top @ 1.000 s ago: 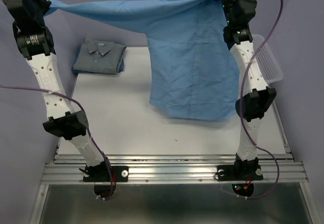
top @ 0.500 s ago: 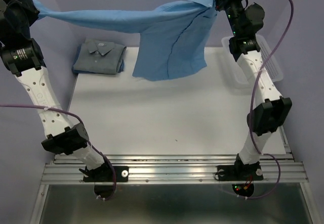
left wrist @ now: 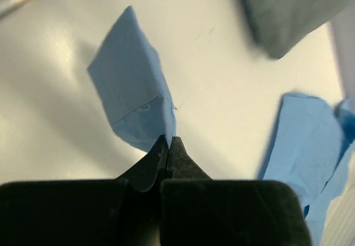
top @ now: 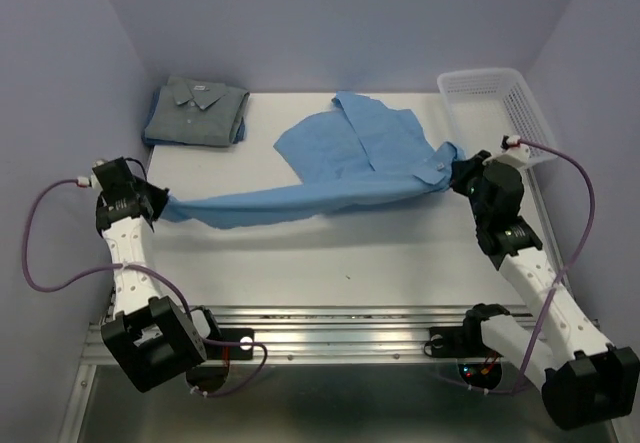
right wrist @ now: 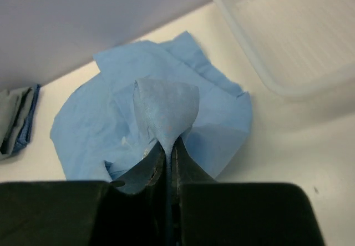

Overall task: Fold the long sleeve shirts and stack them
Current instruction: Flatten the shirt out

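Note:
The light blue shirt (top: 350, 153) lies only partly on the table, its body toward the back and one sleeve stretched left. My left gripper (top: 160, 205) is shut on that sleeve's cuff (left wrist: 136, 110) low at the left edge. At the right, my right gripper (top: 458, 175) is shut on a pinch of the shirt's cloth (right wrist: 166, 110) near the collar side. The grey shirt (top: 197, 111) sits folded at the back left; it shows blurred in the left wrist view (left wrist: 288, 10) too.
A white mesh basket (top: 497, 108) stands at the back right, close behind my right gripper, and shows in the right wrist view (right wrist: 294, 35). Purple walls close the table in on three sides. Bare white tabletop (top: 340, 253) runs along the front.
Both arms have come down from high up, but are still above the table. The blue shirt, which hung in the air between them, now lies only partly on the table with its near side still held up.

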Motion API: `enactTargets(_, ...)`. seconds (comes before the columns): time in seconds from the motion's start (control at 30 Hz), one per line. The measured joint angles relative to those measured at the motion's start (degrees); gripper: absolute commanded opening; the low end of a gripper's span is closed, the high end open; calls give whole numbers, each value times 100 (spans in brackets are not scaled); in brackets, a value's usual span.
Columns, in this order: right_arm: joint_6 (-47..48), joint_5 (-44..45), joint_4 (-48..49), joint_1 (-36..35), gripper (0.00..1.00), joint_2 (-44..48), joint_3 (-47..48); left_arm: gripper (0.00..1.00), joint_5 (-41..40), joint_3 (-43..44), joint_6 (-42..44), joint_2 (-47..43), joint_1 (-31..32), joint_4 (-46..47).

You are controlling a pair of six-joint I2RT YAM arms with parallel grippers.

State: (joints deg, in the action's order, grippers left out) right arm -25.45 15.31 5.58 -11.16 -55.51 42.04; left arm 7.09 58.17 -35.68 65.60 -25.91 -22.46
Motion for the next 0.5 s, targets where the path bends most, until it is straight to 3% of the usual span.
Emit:
enactTargets(0.03,-133,52,-254,4,17,199,-114,5,-7,-350,4,-76,-7,-122)
enactTargets(0.07,-313,107,-658,15,41,487,-249,54,-74,-807,11,-142,-9,-507)
enactTargets(0.1,-457,168,-1102,31,41,691,-328,54,-79,-852,11,-179,-13,-562)
enactTargets(0.13,-603,219,-1453,37,64,752,-348,97,-155,-953,68,-186,-11,-796)
enactTargets(0.2,-944,350,-2129,44,82,702,-262,99,-271,-975,116,-184,-11,-1130)
enactTargets(0.23,-1029,422,-2527,57,97,579,-195,99,-328,-970,136,-221,-20,-1257)
enactTargets(0.4,-2568,1104,-5045,63,100,149,297,99,-892,-514,227,-673,-46,-2114)
enactTargets(0.5,-2798,1471,-5574,68,100,251,463,99,-1036,48,229,-929,-46,-2170)
